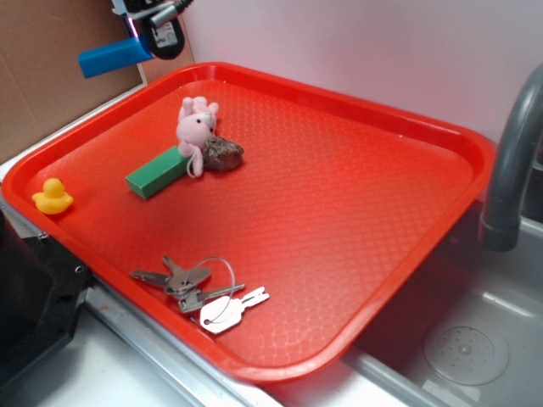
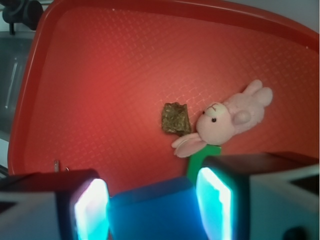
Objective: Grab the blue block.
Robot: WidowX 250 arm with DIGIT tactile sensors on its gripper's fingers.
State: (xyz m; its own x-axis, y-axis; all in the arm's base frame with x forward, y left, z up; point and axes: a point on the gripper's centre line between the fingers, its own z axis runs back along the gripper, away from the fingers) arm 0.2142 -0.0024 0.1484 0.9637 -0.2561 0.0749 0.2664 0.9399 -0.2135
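Observation:
The blue block (image 1: 114,57) is a bright blue bar held in the air at the top left of the exterior view, above the far left corner of the red tray (image 1: 399,195). My gripper (image 1: 142,27) is shut on its right end. In the wrist view the blue block (image 2: 152,212) sits between my two fingers (image 2: 91,210), which press on its sides. The gripper's midpoint (image 2: 152,210) lies on the block. The tray lies well below.
On the tray lie a green block (image 1: 158,173), a pink plush rabbit (image 1: 195,129), a brown rock (image 1: 223,154), a yellow duck (image 1: 53,196) and a key bunch (image 1: 199,291). A grey faucet (image 1: 513,161) and a sink (image 1: 462,339) are at the right. Cardboard (image 1: 42,68) stands behind at the left.

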